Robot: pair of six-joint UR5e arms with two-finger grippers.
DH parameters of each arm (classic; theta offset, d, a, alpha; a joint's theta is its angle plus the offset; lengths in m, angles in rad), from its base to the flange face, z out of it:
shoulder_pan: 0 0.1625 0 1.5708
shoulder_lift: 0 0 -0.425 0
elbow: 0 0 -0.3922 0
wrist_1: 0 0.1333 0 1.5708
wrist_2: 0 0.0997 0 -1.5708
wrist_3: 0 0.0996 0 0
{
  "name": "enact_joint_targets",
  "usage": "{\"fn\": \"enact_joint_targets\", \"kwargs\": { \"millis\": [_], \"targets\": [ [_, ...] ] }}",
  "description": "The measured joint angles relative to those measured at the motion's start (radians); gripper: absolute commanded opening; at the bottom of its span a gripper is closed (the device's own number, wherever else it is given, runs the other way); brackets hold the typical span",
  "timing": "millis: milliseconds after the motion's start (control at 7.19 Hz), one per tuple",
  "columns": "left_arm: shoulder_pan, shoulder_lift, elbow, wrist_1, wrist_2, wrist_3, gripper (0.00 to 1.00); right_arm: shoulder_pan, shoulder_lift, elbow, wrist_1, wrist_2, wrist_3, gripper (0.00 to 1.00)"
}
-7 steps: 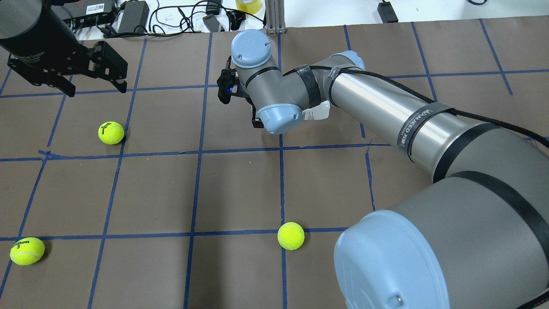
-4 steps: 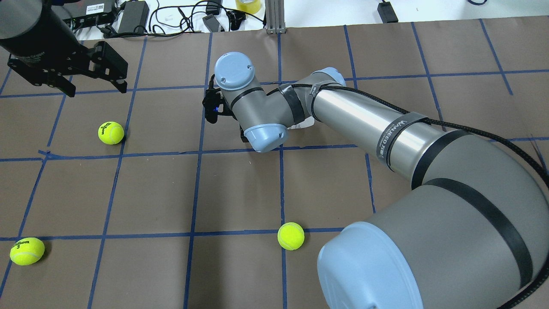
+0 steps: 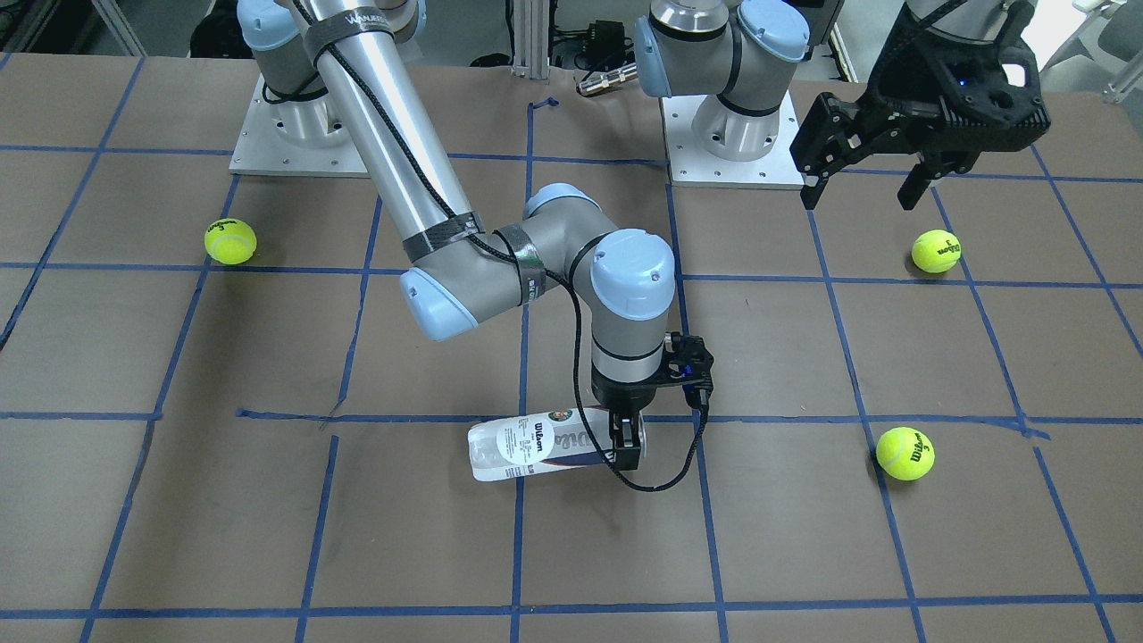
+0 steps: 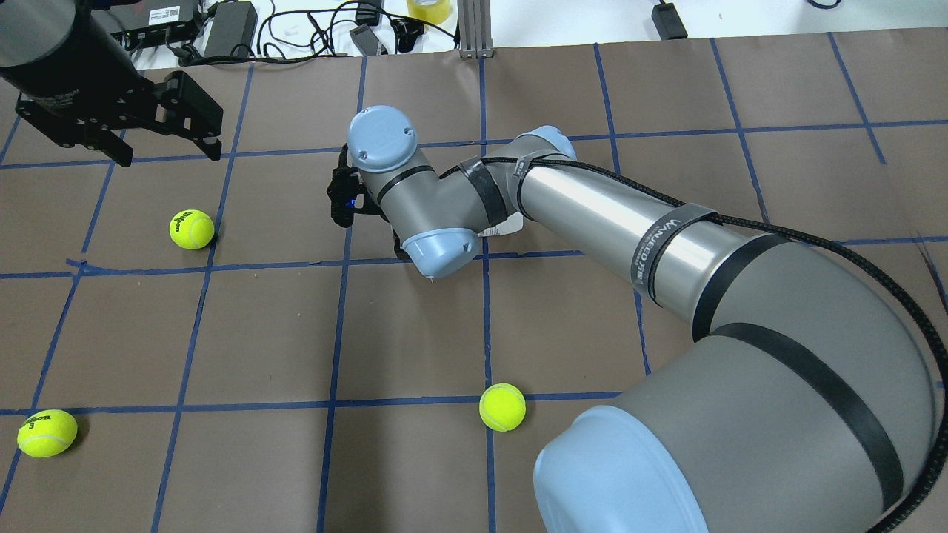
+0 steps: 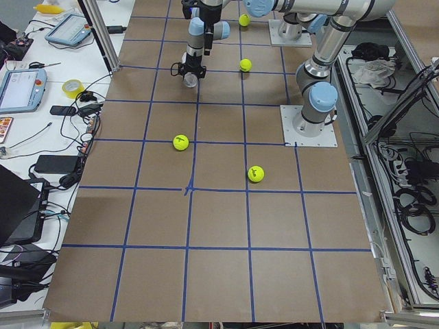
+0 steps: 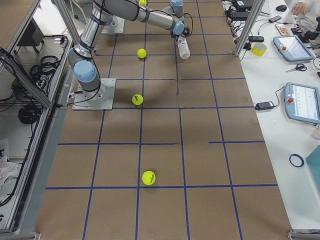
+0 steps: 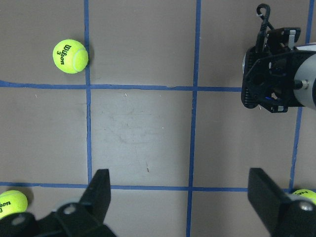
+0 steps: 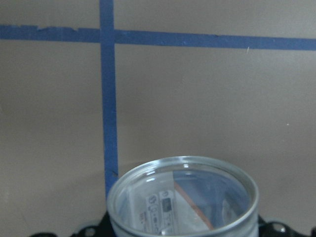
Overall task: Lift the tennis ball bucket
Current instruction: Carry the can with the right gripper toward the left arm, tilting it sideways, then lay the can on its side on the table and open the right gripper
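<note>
The tennis ball bucket (image 3: 536, 446), a clear can with a white and navy Wilson label, lies nearly level under my right wrist. My right gripper (image 3: 626, 444) points down and is shut on one end of it. I cannot tell whether the can touches the table. In the overhead view the arm hides all but a white sliver of the can (image 4: 498, 229). The right wrist view shows the can's open rim (image 8: 182, 195). My left gripper (image 3: 862, 183) is open and empty, held high at the table's far left (image 4: 164, 152), well apart from the can.
Four yellow-green tennis balls lie on the brown gridded table: one (image 4: 192, 229) below my left gripper, one (image 4: 47, 432) at the near left, one (image 4: 502, 406) near the middle front, one at the near right. Cables and boxes (image 4: 229, 26) lie past the far edge.
My right arm has swung left and a little toward the robot in the overhead view, carrying the can with it. The left gripper and the balls have not moved.
</note>
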Motion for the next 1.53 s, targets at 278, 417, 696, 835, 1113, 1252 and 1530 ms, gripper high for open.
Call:
{"fn": "enact_joint_targets", "kwargs": {
  "millis": [278, 417, 696, 835, 1113, 1252, 1530],
  "targets": [
    [0.001, -0.008, 0.001, -0.002, 0.0, 0.003, 1.0, 0.004, 0.001, 0.001, -0.002, 0.036, 0.026, 1.0],
    [0.005, -0.014, 0.002, -0.002, 0.001, 0.003, 1.0, 0.005, 0.001, 0.001, -0.004, 0.052, 0.032, 1.0],
    [0.013, -0.029, 0.006, 0.001, -0.039, -0.002, 1.0, 0.003, -0.02, -0.011, 0.002, 0.061, 0.029, 1.0],
    [0.02, -0.037, 0.006, 0.001, -0.095, -0.005, 1.0, -0.002, -0.041, -0.017, 0.019, 0.062, 0.029, 1.0],
    [0.03, -0.089, -0.004, 0.0, -0.149, -0.007, 1.0, -0.049, -0.088, -0.014, 0.045, 0.063, 0.045, 1.0],
    [0.035, -0.133, -0.009, 0.0, -0.169, -0.002, 1.0, -0.093, -0.11, -0.006, 0.05, 0.064, 0.071, 1.0],
    [0.055, -0.238, -0.015, 0.003, -0.285, 0.015, 1.0, -0.165, -0.188, 0.003, 0.085, 0.063, 0.152, 1.0]
  ]
}}
